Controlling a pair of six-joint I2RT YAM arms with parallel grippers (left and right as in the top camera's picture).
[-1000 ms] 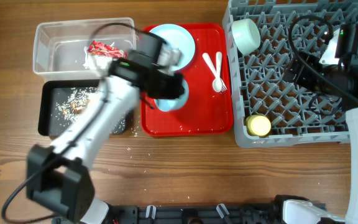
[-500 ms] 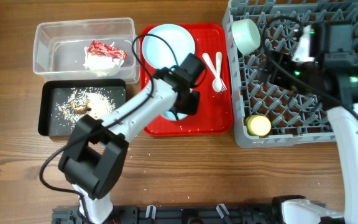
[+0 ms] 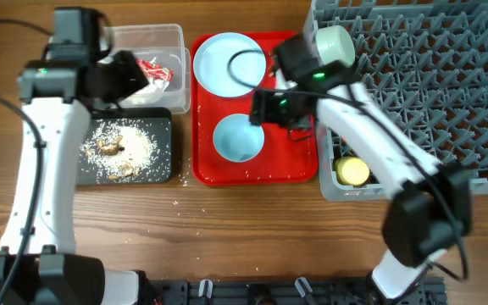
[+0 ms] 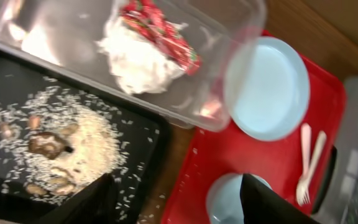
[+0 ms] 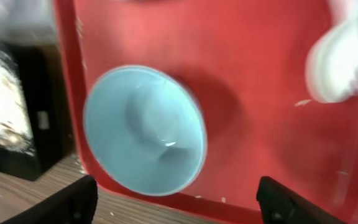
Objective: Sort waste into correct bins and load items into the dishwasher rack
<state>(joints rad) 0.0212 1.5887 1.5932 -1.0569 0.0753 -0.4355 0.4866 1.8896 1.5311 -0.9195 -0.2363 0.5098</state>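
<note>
A pale blue bowl [image 3: 237, 138] stands upright on the red tray [image 3: 299, 161], with the pale blue plate [image 3: 227, 61] behind it. My right gripper [image 3: 263, 108] hovers open just right of and behind the bowl [image 5: 145, 130], holding nothing. My left gripper [image 3: 130, 72] is open and empty over the clear tub [image 3: 172, 38], which holds the red-and-white wrapper [image 4: 160, 31] and white napkin [image 4: 138, 62]. Rice scraps [image 3: 121, 148] lie in the black tray [image 3: 163, 148]. The fork and spoon [image 4: 309, 155] lie on the red tray. A second bowl [image 3: 335, 44] and a yellow cup [image 3: 352, 171] sit in the grey rack [image 3: 430, 85].
Loose rice grains [image 3: 180, 203] are scattered on the wooden table in front of the black tray and red tray. The right arm stretches from the lower right across the rack's left edge, covering the fork and spoon in the overhead view.
The left gripper opened, left the bowl on the red tray, and swung back left to the clear tub. The right arm came from over the rack across to the red tray.
</note>
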